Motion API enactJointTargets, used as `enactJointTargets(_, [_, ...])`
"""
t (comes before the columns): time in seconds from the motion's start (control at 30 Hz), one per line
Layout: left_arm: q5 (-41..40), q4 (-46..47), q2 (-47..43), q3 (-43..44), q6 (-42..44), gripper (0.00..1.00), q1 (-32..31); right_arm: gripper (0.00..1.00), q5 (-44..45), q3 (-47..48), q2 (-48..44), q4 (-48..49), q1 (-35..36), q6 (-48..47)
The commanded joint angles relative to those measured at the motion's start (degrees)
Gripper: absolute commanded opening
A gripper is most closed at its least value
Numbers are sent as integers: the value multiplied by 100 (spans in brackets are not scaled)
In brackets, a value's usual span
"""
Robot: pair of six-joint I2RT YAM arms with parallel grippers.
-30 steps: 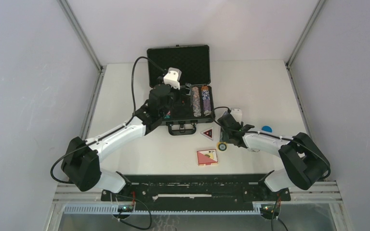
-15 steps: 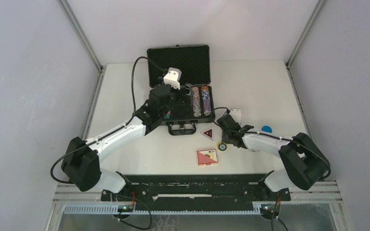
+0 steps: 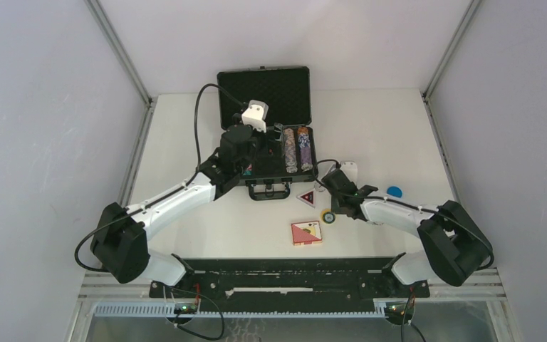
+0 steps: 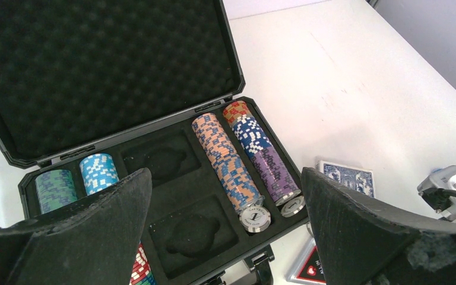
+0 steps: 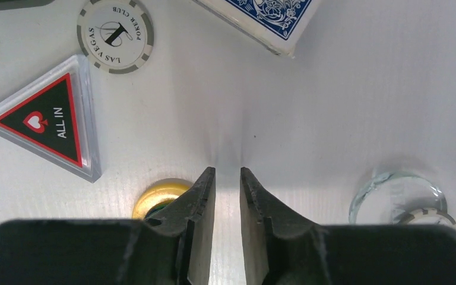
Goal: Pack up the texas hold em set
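Note:
The black briefcase (image 3: 265, 92) lies open at the back of the table, with rows of poker chips (image 4: 228, 160) in its foam tray. My left gripper (image 4: 225, 175) hovers open over the tray's empty pockets, holding nothing. My right gripper (image 5: 227, 171) is just above bare table in front of the case, its jaws a narrow gap apart with nothing between them. A gold round button (image 5: 157, 195) lies just left of the left finger. The triangular "ALL IN" button (image 5: 47, 122), a loose white chip (image 5: 114, 34) and the blue card deck (image 5: 267, 18) lie beyond. The red deck (image 3: 306, 232) lies nearer the bases.
A clear round disc (image 5: 398, 196) with a chip edge beside it lies right of my right gripper. A blue round piece (image 3: 394, 191) sits on the table past the right forearm. The case handle (image 3: 269, 190) sticks out toward the triangular button.
My right gripper's jaws have drawn much closer together and the arm has shifted slightly. The gold button stays on the table. The left arm has not moved.

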Motion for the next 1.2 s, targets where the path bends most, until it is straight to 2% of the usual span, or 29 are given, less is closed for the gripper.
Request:
enactJointTargets(0.0, [18,251,-18,-86,-39,100,21,29,91,222,-288,-87,-23,-120])
enactJointTargets(0.07, [16,252,-21,-91,-36,100,24,36,100,242,-288,-73,-34,-131])
enactJointTargets(0.23, [7,264,-18,-97,-43,100,33,64,164,236,-529,-286,-271,-101])
enactJointTargets(0.37, [168,295,89,7,-109,100,41,79,135,74,-1307,-565,-724,94])
enactJointTargets(0.53, [715,243,366,516,-256,100,42,82,317,6,-2056,-1058,-961,278])
enactJointTargets(0.57, [834,242,429,634,-306,100,46,95,300,11,-2111,-1186,-965,373])
enactJointTargets(0.6, [983,243,491,771,-358,100,50,99,223,14,-2126,-1303,-968,484])
enactJointTargets(0.7, [1417,261,610,1057,-620,100,122,100,332,-3,-2108,-1823,-965,1361])
enactJointTargets(0.8, [1703,545,549,888,-959,100,279,100,937,-134,-2303,-2299,-693,2197])
enactJointTargets(1.03, [1127,774,115,299,-720,100,279,99,1504,-310,-3275,-3547,-614,3768])
enactJointTargets(1.17, [1121,979,-88,34,-775,100,279,96,1409,-477,-3758,-3649,-871,3813])
